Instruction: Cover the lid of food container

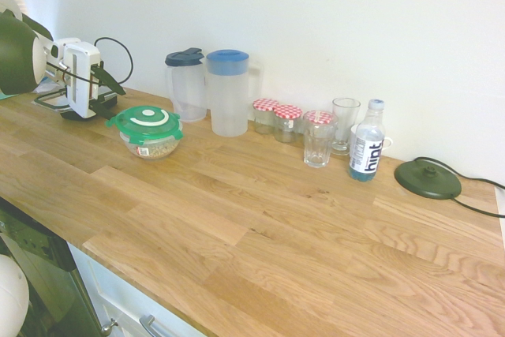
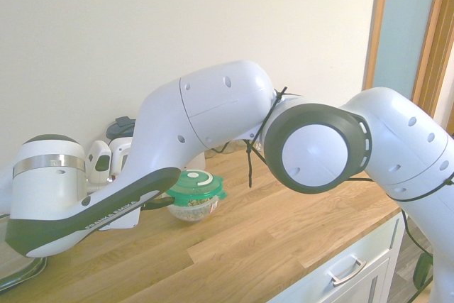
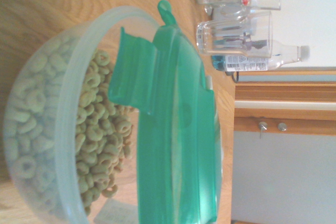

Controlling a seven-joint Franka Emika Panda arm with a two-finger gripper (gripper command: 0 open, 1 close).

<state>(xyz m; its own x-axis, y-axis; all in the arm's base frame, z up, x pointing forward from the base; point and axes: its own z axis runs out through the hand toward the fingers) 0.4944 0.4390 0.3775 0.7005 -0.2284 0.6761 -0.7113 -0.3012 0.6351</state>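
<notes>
The green lid (image 1: 147, 121) with its white ring lies on top of the food container (image 1: 151, 147), a small clear bowl of brownish cereal rings on the wooden counter. My gripper (image 1: 110, 99) hovers just left of the bowl, at lid height. Its dark fingers stand apart and hold nothing. The second exterior view shows the lid (image 2: 196, 184) on the bowl (image 2: 190, 209) behind my arm, which hides all but one dark fingertip. From close by, the wrist view shows the lid (image 3: 178, 129) over the cereal-filled bowl (image 3: 47, 129), with one clip tab sticking out. Whether the lid is clipped down I cannot tell.
Behind the bowl stand two clear pitchers (image 1: 188, 84) (image 1: 228, 92). To their right are three red-checked jars (image 1: 277, 118), two glasses (image 1: 319, 138), a water bottle (image 1: 367, 141) and a dark disc with a cable (image 1: 427, 178). A dark container (image 1: 47, 99) lies behind my gripper.
</notes>
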